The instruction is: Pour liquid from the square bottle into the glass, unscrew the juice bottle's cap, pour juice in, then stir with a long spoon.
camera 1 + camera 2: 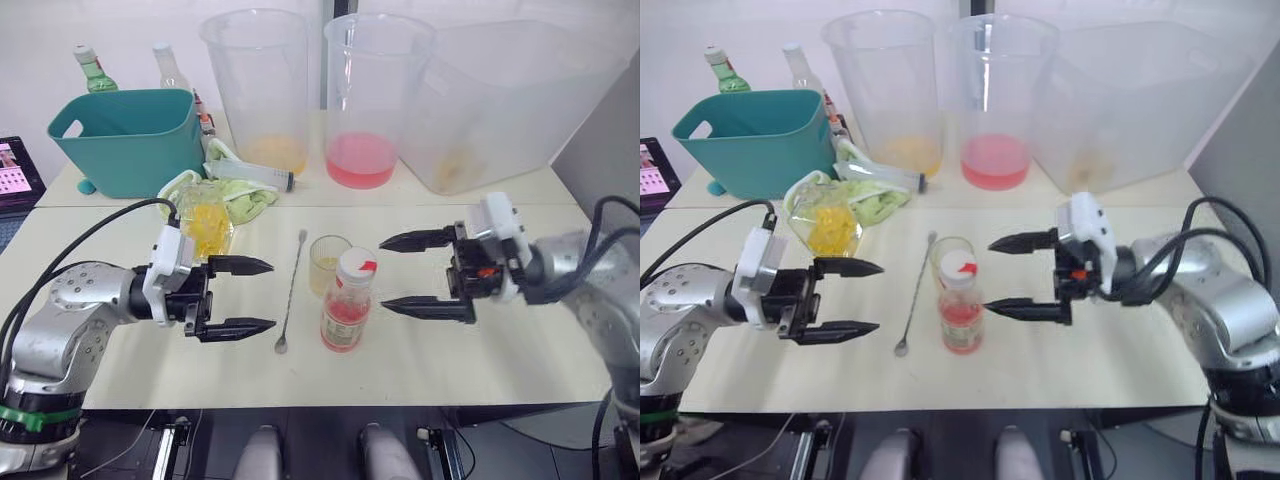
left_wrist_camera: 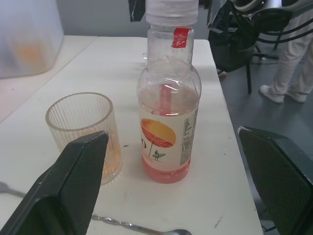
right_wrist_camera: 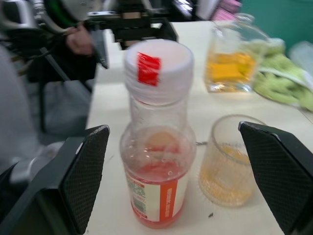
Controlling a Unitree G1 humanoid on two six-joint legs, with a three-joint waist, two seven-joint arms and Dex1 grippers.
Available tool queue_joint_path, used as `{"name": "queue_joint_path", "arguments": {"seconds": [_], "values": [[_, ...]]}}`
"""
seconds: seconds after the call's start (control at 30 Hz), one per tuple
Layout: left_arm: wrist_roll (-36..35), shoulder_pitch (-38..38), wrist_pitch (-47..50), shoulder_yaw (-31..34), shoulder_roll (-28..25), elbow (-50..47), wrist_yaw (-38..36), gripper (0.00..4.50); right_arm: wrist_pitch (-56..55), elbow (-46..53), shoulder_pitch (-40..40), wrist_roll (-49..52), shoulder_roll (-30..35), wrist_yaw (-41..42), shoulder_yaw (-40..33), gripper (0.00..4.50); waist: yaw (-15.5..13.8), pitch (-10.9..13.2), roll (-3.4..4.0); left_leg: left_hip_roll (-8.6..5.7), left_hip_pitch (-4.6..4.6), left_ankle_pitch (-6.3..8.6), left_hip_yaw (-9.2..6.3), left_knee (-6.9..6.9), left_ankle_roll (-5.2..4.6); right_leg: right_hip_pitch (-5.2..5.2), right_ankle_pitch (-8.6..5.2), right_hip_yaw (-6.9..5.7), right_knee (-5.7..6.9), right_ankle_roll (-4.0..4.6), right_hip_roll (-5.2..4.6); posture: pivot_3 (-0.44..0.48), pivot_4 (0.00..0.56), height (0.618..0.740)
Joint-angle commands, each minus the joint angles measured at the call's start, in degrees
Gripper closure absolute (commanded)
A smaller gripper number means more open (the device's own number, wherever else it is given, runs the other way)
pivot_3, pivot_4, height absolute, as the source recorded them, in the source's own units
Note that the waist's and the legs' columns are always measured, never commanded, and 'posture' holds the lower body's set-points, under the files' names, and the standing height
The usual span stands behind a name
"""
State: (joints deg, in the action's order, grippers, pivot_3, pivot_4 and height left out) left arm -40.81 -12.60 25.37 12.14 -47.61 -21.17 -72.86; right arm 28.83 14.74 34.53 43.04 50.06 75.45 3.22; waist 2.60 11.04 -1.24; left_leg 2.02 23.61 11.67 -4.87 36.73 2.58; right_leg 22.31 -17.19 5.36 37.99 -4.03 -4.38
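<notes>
The juice bottle (image 1: 347, 312) stands upright near the table's front middle, a third full of pinkish-red juice (image 2: 166, 169), its white cap (image 1: 356, 264) with a red mark on. Just behind it is the glass (image 1: 327, 262), holding a little yellow liquid (image 3: 221, 188). The long spoon (image 1: 291, 292) lies flat to their left. The square bottle (image 1: 207, 226) with yellow contents stands further left. My left gripper (image 1: 245, 296) is open, left of the spoon. My right gripper (image 1: 410, 273) is open, just right of the juice bottle. Neither holds anything.
A teal bin (image 1: 130, 138) sits at back left with two bottles (image 1: 95, 70) behind it. Large clear buckets (image 1: 258, 90) with yellow and pink (image 1: 368, 100) liquid and a clear tub (image 1: 505, 105) line the back. A green cloth (image 1: 235, 195) and a syringe-like tube (image 1: 250, 174) lie behind the square bottle.
</notes>
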Motion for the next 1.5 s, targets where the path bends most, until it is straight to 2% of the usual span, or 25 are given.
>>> {"name": "queue_joint_path", "arguments": {"seconds": [0.03,0.17,0.3,0.43,0.6,0.73,0.8,0.83,1.07,1.17,1.3,1.5], "values": [[-2.4,4.61,1.2,6.31,-1.35,-6.06,3.43,0.0,-5.73,-7.57,5.93,-3.9,-3.56,10.1,4.32,0.02,0.03,0.0,0.0,-0.01,0.0,0.0,0.01,0.0,0.0,0.0,0.0,0.01,-0.01,0.0,-0.01,0.0,0.15,0.733],[-4.46,12.16,3.02,11.64,-1.1,-12.2,7.33,0.0,-8.45,-14.17,10.5,-6.62,-7.87,16.61,7.94,0.02,0.04,0.0,0.0,0.0,0.0,0.0,0.0,0.0,0.0,0.04,0.01,0.01,0.06,0.01,-0.02,0.0,0.15,0.733],[-4.85,18.22,2.44,15.04,0.03,-14.41,8.86,0.0,-9.29,-18.25,12.55,-7.77,-11.47,17.02,8.29,0.02,-0.34,0.0,0.0,-0.04,0.02,0.0,-0.03,0.0,0.01,0.02,0.01,-0.01,0.04,0.01,-0.05,0.0,0.15,0.733],[-4.47,22.45,1.06,16.76,1.21,-14.81,9.4,0.0,-10.84,-19.55,12.25,-8.51,-12.13,17.05,9.68,0.02,-0.36,0.0,0.0,-0.04,0.01,0.01,-0.03,0.0,0.01,0.04,0.01,-0.03,0.07,0.01,-0.04,0.0,0.15,0.733],[-3.95,23.85,-0.36,16.2,1.22,-14.29,9.6,0.0,-9.89,-18.99,11.73,-7.58,-12.39,17.05,9.25,1.34,-0.23,0.0,0.0,-0.03,-0.01,0.0,-0.02,-0.01,0.01,0.03,0.01,-0.02,0.05,0.01,-0.04,0.0,0.15,0.733],[-3.42,21.81,-1.3,14.16,0.61,-11.9,8.6,0.0,-8.51,-16.12,9.89,-7.19,-12.62,15.71,7.75,2.83,-0.3,0.0,0.0,-0.03,-0.01,0.01,-0.02,-0.01,0.01,0.03,0.01,-0.02,0.06,0.02,-0.03,0.0,0.15,0.733],[-3.09,20.06,-1.7,12.73,0.34,-10.47,7.97,0.0,-7.26,-14.02,8.6,-6.67,-12.15,14.66,6.96,3.34,-0.36,0.0,0.01,-0.04,-0.02,0.01,-0.02,-0.01,0.01,0.02,0.01,-0.03,0.07,0.01,-0.03,0.0,0.15,0.733],[-2.99,19.32,-1.82,12.12,0.25,-9.91,7.69,0.0,-6.64,-13.07,8.01,-6.45,-11.93,14.23,6.6,3.45,-0.37,0.0,0.0,-0.04,-0.01,0.0,-0.02,-0.01,0.01,0.03,0.01,-0.02,0.04,0.01,-0.03,0.0,0.15,0.733],[-1.2,11.5,-3.13,5.95,-0.1,-3.89,4.75,0.0,-1.41,-4.12,2.64,-4.37,-10.46,5.67,0.89,3.47,-0.24,0.0,0.01,-0.04,0.0,0.01,-0.02,-0.01,0.01,0.03,0.01,-0.02,0.06,0.01,-0.03,0.0,0.15,0.733],[-0.69,8.66,-3.4,3.73,0.17,-1.81,3.54,0.0,2.44,1.13,-0.11,-2.88,-10.16,-1.18,-2.16,3.47,-0.22,0.0,0.0,-0.04,0.01,0.01,-0.02,-0.01,0.01,0.05,0.01,-0.03,0.08,0.01,-0.02,0.0,0.15,0.733],[0.71,4.51,-4.77,0.46,0.54,2.62,0.67,0.0,8.2,11.81,-6.29,-1.73,-11.84,-14.93,-5.42,3.47,-0.32,0.0,0.0,-0.05,0.03,0.01,-0.03,-0.01,0.01,0.05,0.01,-0.02,0.08,0.01,-0.02,0.0,0.15,0.733],[2.09,-1.17,-6.15,-4.28,2.46,7.6,-1.88,0.0,12.36,23.66,-13.23,0.52,-15.91,-29.33,-6.48,3.47,-0.25,0.0,0.0,-0.05,0.05,0.0,-0.04,-0.02,0.01,0.06,0.01,-0.02,0.08,0.01,-0.01,0.0,0.15,0.733]]}}
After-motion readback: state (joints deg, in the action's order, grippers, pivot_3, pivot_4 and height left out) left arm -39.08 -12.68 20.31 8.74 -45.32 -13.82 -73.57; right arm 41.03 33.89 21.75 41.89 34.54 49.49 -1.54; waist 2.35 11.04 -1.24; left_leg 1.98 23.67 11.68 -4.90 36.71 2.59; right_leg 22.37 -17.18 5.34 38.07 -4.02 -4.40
